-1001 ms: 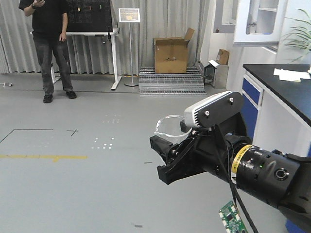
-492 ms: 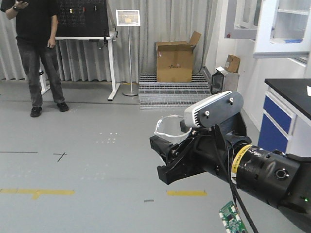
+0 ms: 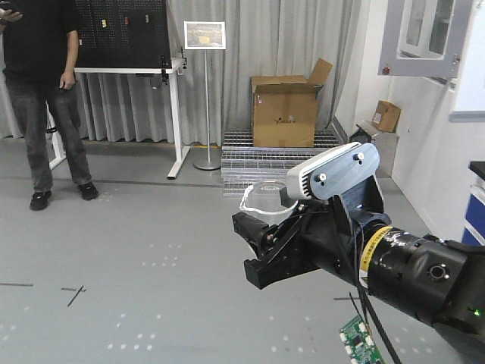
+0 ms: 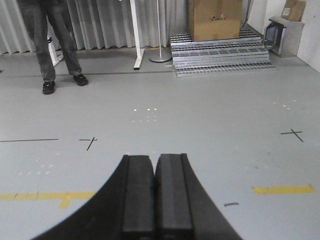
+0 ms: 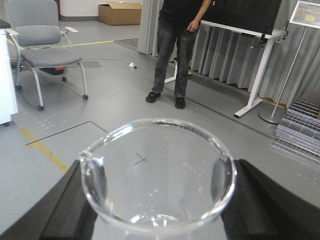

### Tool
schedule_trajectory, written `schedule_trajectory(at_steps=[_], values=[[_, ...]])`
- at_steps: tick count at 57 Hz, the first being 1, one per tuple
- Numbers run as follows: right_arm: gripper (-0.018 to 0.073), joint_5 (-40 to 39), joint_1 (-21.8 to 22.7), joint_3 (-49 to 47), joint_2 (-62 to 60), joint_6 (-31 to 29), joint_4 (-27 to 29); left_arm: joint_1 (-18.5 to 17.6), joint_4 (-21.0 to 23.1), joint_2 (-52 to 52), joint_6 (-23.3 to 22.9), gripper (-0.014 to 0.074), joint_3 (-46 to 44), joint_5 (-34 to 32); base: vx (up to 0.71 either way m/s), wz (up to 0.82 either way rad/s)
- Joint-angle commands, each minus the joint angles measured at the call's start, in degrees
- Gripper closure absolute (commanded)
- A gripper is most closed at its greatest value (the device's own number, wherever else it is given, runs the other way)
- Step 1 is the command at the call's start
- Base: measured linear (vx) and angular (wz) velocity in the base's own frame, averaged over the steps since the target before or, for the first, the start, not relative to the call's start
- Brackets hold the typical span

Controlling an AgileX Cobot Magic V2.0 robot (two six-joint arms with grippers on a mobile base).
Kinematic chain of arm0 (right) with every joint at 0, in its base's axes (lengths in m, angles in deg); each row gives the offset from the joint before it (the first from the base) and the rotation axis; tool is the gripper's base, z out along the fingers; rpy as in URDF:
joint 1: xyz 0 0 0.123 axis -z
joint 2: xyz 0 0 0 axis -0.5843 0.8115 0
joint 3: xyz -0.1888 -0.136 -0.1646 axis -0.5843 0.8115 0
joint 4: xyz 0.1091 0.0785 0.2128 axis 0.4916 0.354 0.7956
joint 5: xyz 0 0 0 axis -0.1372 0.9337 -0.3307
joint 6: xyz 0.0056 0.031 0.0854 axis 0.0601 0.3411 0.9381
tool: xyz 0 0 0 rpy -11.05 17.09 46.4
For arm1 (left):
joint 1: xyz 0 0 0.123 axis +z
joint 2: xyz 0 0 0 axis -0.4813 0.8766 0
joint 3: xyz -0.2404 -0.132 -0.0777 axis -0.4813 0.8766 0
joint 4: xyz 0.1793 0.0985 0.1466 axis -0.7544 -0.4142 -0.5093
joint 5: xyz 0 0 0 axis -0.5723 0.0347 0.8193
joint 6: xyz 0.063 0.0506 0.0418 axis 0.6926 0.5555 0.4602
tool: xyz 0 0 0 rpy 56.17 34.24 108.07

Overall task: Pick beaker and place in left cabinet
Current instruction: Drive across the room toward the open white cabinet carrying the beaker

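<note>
My right gripper (image 3: 258, 244) is shut on the beaker (image 3: 265, 199), a small clear glass one with a pour spout, and holds it upright in the air above the floor. In the right wrist view the beaker's rim (image 5: 157, 170) fills the lower frame, with a black finger (image 5: 65, 210) pressed on each side. My left gripper (image 4: 155, 167) is shut and empty, pointing over the grey floor. The left cabinet is out of view.
A person in black (image 3: 38, 91) stands at the far left by a white desk (image 3: 129, 72). A sign stand (image 3: 204, 91), a cardboard box (image 3: 292, 102) on metal grating and a wall cabinet (image 3: 424, 34) are ahead. A grey chair (image 5: 42, 47) shows in the right wrist view.
The whole background has grown larger and spread outward in the front view. The black counter and blue cabinet have mostly slid out at the right edge. The right arm and beaker keep their place in the frame.
</note>
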Motion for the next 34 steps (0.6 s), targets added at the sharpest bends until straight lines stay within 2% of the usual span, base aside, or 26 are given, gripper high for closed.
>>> schedule_trajectory(at_steps=[1, 34], values=[[0.0565, -4.0, 0.2, -1.9, -2.0, -0.2, 0.2, -0.4, 0.1, -1.0, -0.2, 0.0593, -0.5, -4.7, 0.78, 0.01], [0.0565, -4.0, 0.2, -1.9, -2.0, -0.2, 0.2, -0.4, 0.1, -1.0, -0.2, 0.0593, -0.5, -4.8, 0.75, -0.05]])
